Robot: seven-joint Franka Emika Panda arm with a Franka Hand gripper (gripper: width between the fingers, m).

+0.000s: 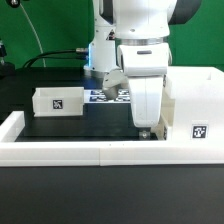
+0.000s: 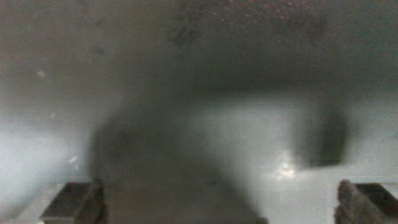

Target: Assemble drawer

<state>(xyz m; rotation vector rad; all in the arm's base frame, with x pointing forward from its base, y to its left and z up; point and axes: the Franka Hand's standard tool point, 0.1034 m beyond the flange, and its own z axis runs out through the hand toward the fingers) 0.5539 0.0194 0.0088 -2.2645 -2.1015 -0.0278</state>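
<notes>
The tall white box housing (image 1: 196, 104) stands at the exterior view's right, with a tag on its front. One small white tray (image 1: 57, 100) with a tag sits on the black table at the left. The other tray is not in view. My gripper (image 1: 145, 127) points down, low over the table, just left of the housing. In the wrist view my gripper (image 2: 219, 192) has its fingers (image 2: 75, 204) wide apart with nothing between them. A blurred pale grey surface with a dark shadow fills the rest of that view.
The marker board (image 1: 108, 96) lies flat behind the arm. A long low white wall (image 1: 70, 151) edges the table's front and left side. Cables and dark gear stand at the back left.
</notes>
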